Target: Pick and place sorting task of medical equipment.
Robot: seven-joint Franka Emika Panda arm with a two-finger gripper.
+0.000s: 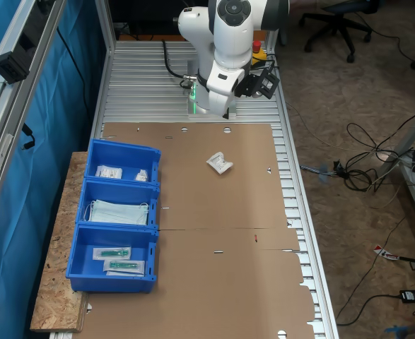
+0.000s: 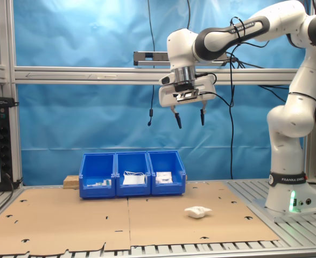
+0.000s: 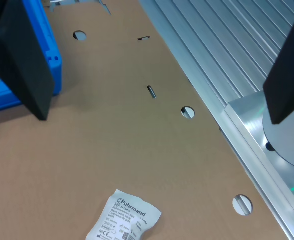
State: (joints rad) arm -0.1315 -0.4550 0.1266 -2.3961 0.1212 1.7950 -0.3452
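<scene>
A small white packet (image 2: 197,212) is lying alone on the brown cardboard sheet (image 2: 147,220), nearest the second exterior view's camera. Behind it, three blue bins (image 2: 132,174) are sitting in a row, holding clear green-part packets (image 1: 115,258), pale-blue masks (image 1: 119,212) and small white packets (image 1: 109,171). High above, the gripper (image 2: 189,117) is hanging with fingers spread, grasping nothing.

Crinkled white packet (image 1: 220,163) (image 2: 197,212) (image 3: 123,218) flat on brown cardboard, untouched
</scene>
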